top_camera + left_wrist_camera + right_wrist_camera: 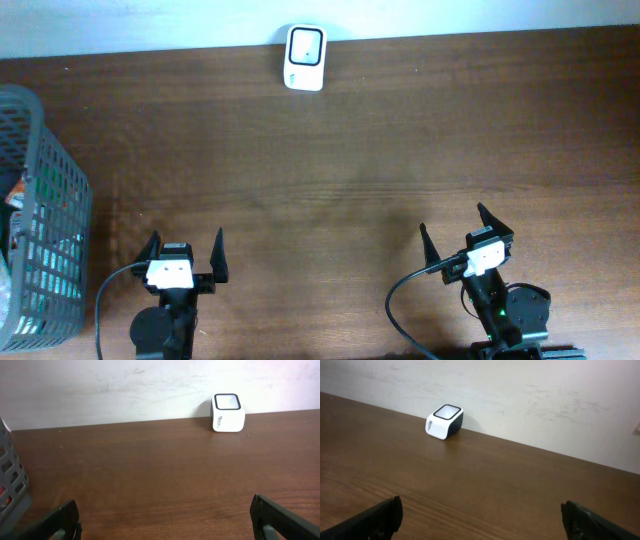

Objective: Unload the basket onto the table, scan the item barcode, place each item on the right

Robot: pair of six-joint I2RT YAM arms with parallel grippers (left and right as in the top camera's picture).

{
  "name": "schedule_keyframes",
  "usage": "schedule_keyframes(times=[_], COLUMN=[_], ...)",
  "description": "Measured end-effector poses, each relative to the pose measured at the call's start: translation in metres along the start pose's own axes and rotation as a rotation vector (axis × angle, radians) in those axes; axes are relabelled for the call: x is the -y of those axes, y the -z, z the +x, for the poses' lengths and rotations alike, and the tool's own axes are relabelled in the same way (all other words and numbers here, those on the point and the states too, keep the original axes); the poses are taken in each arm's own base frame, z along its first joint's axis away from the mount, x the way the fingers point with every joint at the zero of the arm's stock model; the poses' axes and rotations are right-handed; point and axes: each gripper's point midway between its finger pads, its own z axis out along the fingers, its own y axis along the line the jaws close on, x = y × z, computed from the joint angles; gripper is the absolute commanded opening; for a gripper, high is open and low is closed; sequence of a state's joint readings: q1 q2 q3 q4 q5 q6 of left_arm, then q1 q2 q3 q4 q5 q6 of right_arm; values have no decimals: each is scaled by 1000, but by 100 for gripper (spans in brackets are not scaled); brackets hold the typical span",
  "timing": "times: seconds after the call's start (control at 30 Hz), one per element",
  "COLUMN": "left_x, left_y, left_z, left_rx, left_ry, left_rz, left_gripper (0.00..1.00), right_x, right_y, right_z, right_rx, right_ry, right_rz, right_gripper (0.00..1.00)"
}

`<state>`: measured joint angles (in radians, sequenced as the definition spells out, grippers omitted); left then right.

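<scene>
A small white barcode scanner (304,57) with a dark-framed window stands at the table's far edge against the wall; it also shows in the left wrist view (228,412) and the right wrist view (444,421). My left gripper (185,252) hovers open near the front edge at the left, nothing between its fingers. My right gripper (456,228) stands open at the front right, also holding nothing. Items lie inside the grey basket (60,190) at the left; only bits of orange and green packaging show through its mesh. No barcode is visible.
The grey mesh basket (10,480) takes up the left edge of the brown wooden table (330,170). A white wall runs along the far edge behind the scanner. Black cables trail from both arm bases at the front.
</scene>
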<state>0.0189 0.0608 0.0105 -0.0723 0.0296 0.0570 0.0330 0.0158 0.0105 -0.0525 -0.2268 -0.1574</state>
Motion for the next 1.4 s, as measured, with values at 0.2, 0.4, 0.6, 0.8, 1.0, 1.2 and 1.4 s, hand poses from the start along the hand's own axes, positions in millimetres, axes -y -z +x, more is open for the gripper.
schedule_keyframes(times=[0.2,0.4,0.6,0.8,1.0,1.2,1.4], left_x=[0,7,10,10,15,16,14], left_y=[0,0,9,12,0,-11,-21], left_z=[0,-1,-20,-50,-79,-104,-138], left_rx=[0,4,-14,-24,-94,-234,-426], left_ry=[0,0,1,2,9,23,42], left_rz=[0,41,66,74,118,141,155], left_gripper=[99,99,99,99,99,99,99], right_x=[0,0,0,0,0,0,0], right_y=[0,0,0,0,0,0,0], right_z=[0,0,0,0,0,0,0], right_rx=[0,0,0,0,1,2,2], right_ry=[0,0,0,0,0,1,1], right_rz=[0,0,0,0,1,1,1], right_gripper=[98,98,98,98,98,99,98])
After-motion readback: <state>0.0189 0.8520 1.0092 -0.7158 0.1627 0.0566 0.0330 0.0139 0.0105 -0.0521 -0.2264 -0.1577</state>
